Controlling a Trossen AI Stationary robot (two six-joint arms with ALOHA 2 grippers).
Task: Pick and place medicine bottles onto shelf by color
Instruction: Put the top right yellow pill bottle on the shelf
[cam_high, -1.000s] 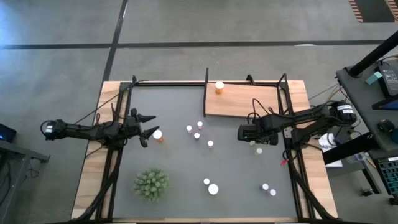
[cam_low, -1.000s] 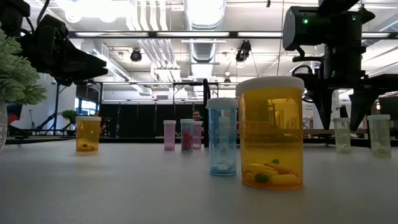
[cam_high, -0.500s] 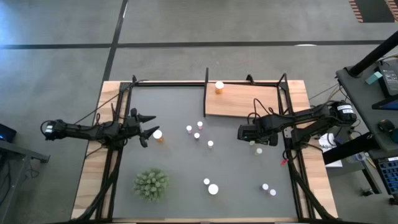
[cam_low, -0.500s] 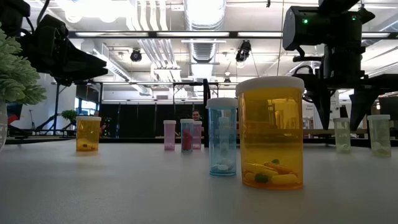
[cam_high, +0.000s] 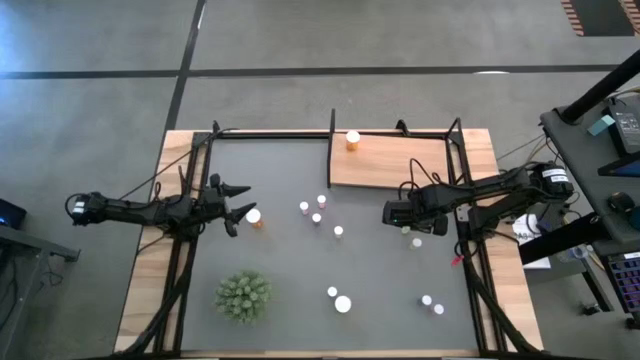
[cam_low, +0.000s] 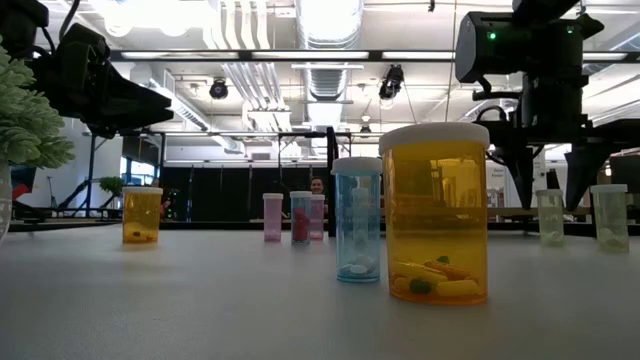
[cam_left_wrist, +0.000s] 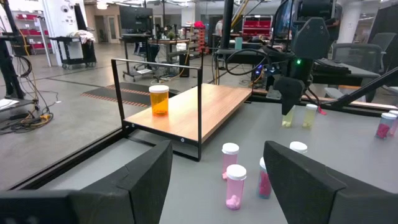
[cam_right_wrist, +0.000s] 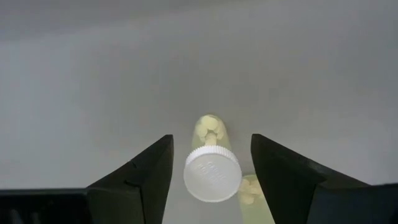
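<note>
My right gripper (cam_right_wrist: 211, 138) points down, open, over the mat's right side (cam_high: 412, 228). Its fingers stand on either side of a yellowish white-capped bottle (cam_right_wrist: 212, 173) without touching it. A second yellowish bottle (cam_high: 416, 242) stands right beside it. My left gripper (cam_high: 240, 208) is open and empty above the mat's left side, next to an orange bottle (cam_high: 254, 216) that stands on its base. The light-wood shelf (cam_high: 395, 165) sits at the far right, with one orange bottle (cam_high: 352, 139) standing at its far left corner.
Several small pink and bluish bottles (cam_high: 316, 210) stand mid-mat. A big orange bottle and a blue one (cam_high: 340, 301) stand near the front, and two more (cam_high: 432, 303) at the near right. A green spiky plant (cam_high: 243, 296) stands at the near left. Black frame rails edge the mat.
</note>
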